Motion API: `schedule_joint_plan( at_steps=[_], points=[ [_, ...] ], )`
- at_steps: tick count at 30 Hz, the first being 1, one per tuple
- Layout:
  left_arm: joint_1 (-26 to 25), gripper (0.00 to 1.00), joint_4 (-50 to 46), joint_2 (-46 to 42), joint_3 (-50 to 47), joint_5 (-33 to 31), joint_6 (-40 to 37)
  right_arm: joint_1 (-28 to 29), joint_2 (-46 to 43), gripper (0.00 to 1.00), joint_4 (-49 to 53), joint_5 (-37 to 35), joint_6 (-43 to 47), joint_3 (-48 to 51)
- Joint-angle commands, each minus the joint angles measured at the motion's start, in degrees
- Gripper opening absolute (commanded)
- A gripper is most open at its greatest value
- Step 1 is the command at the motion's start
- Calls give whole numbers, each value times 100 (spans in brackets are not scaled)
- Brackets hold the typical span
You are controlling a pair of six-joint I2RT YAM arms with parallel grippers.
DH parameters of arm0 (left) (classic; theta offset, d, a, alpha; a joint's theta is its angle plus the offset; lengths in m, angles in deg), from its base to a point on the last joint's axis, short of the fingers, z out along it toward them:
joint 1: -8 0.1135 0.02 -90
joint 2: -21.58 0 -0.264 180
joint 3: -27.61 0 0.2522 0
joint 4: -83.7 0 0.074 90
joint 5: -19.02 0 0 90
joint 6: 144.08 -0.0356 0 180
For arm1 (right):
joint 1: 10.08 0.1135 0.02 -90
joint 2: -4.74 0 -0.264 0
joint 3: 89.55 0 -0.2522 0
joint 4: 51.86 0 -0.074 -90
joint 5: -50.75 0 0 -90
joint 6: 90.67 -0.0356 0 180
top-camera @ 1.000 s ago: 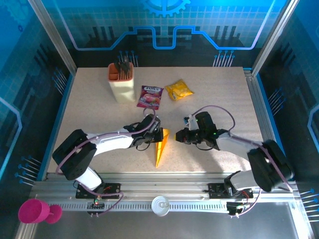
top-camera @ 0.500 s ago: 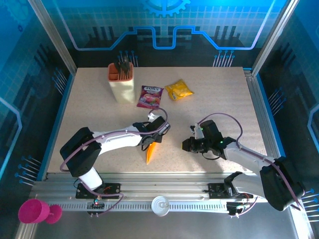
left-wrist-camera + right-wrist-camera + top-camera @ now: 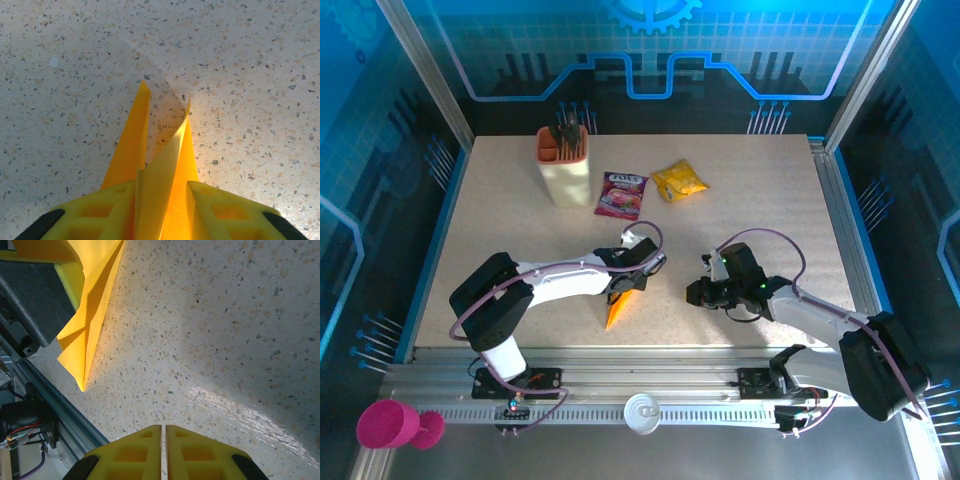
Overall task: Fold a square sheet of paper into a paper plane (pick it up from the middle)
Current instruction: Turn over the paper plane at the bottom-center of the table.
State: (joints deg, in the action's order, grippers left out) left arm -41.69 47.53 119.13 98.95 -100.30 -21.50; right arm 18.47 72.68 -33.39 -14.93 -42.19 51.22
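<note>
— Plane (image 3: pixel 620 305)?
— Leans nose-down on the table (image 3: pixel 770 200), lower middle of the overhead frame, tail in the left pincer (image 3: pixel 638 283). Looks finished, so likely being set down.
— Clenched or let go?
— Cannot tell: fingers (image 3: pixel 225 200) apart, paper folds fanning between them. Right of centre, right pincer (image 3: pixel 698 292) clenched on nothing, parked clear to leave room.
— Versus a second ago?
— Sits further left and lower now; right pincer pulled away from it.

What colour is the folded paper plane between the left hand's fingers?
Plain orange-yellow, unprinted. The paper plane shows best in the right wrist view.
</note>
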Motion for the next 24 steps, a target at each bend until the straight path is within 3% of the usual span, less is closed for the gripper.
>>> schedule_joint_plan(
  at_steps=[1,11,17,24],
  points=[
    [-33,30,76,-128,-151,-62,-41,80,54,11,19,-50,93,-22],
    [-24,38,331,-131,-527,87,66,80,53,11,95,-84,118,-117],
    [-26,49,610,-77,-762,291,162,83,22,11,131,-131,124,-88],
    [-25,55,1070,106,-1139,493,435,86,-78,11,217,-160,122,-92]
  ],
)
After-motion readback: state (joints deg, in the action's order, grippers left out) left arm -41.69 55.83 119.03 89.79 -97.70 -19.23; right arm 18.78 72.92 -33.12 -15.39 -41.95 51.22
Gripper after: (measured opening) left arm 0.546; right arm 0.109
